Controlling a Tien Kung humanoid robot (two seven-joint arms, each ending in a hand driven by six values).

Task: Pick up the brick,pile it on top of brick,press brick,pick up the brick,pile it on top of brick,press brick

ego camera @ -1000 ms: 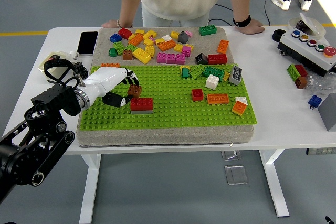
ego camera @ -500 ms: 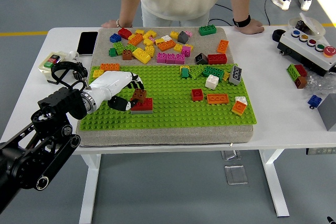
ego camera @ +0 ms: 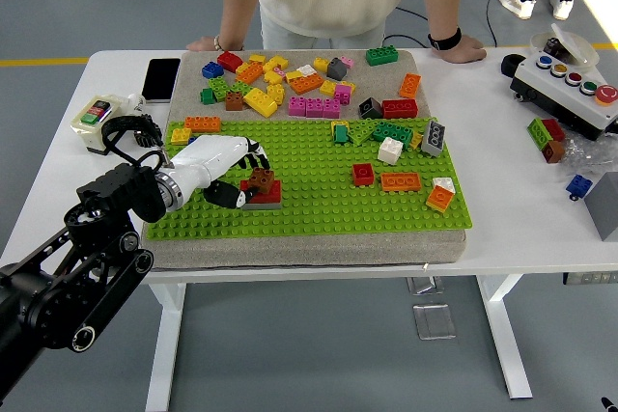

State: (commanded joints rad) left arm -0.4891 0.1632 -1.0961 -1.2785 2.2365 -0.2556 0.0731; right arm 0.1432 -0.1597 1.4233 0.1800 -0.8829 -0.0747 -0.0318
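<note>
White counter (ego camera: 502, 229) carrying a green studded baseplate (ego camera: 319, 195), left hand (ego camera: 230, 173) with white shell and black fingers clenched around a small brown brick (ego camera: 261, 179), brown brick seated on a flat red brick (ego camera: 266, 194) near the baseplate's left side, person's hands resting on the counter's far edge.

1 green baseplate (ego camera: 319, 202), 1 phone (ego camera: 161, 79), 2 button boxes (ego camera: 568, 89), approx. 40 loose bricks (ego camera: 319, 103)

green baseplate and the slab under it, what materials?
Green baseplate: looks like hard moulded plastic, matte to slightly glossy, with a regular stud grid. Grey slab beneath: probably foam or felt-covered padding, given its speckled, fuzzy, rounded edge; it could also be stone-like.
</note>
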